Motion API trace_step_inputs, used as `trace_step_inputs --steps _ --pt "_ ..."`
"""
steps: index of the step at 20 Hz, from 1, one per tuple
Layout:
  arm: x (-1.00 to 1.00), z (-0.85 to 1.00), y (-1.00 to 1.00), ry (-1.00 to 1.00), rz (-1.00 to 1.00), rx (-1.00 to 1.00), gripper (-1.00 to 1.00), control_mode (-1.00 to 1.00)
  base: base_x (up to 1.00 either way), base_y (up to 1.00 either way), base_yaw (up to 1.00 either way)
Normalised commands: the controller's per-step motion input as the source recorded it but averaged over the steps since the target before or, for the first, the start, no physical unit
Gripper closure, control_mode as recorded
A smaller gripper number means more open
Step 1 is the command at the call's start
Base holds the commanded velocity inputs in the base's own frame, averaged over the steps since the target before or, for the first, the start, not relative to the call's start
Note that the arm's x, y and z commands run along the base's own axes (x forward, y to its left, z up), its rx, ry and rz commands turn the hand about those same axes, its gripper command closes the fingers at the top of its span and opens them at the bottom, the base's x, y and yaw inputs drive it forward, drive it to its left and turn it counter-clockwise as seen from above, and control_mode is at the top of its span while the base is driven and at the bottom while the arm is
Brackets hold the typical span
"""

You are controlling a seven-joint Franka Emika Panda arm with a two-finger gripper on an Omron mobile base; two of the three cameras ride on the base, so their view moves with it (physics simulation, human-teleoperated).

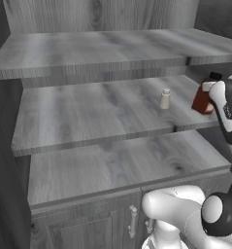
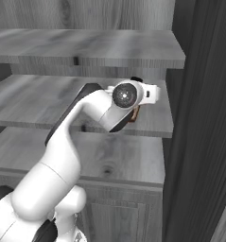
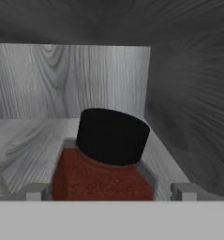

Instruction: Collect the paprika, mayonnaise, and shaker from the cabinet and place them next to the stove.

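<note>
The paprika (image 1: 201, 100), a dark red bottle with a black cap, stands at the right end of the middle shelf of the grey cabinet (image 1: 88, 121). My gripper (image 3: 111, 192) is open and reaches in at the bottle, whose body sits between the two fingertips (image 3: 36, 192); contact cannot be judged. From the right base view my forearm covers most of the paprika (image 2: 135, 113). The small beige shaker (image 1: 164, 98) stands upright on the same shelf, to the left of the bottle and apart from it. The mayonnaise and the stove are out of view.
The cabinet's right side wall (image 3: 193, 122) is close beside the bottle, and the top shelf (image 1: 112, 53) hangs low over it. Below the bottom shelf are grey doors with metal handles (image 1: 132, 221). A dark wall panel (image 2: 204, 142) stands to the right.
</note>
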Motion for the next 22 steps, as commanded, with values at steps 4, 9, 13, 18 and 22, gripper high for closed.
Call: trace_step_inputs --steps 4,9,13,18,22 --pt "0.00 -0.03 0.00 0.00 0.00 0.00 -1.00 -1.00 0.00 0.00 0.00" --pt "0.00 -0.04 0.17 0.00 0.01 -0.03 -1.00 -1.00 0.00 0.00 0.00" --pt "0.00 -0.02 0.31 0.00 0.05 -0.04 -1.00 -1.00 0.00 0.00 0.00" --pt "0.00 0.00 0.28 0.00 0.05 -0.03 -1.00 -1.00 0.00 0.00 0.00" --pt "0.02 0.00 0.18 0.00 0.06 0.00 -1.00 -1.00 0.00 0.00 0.00"
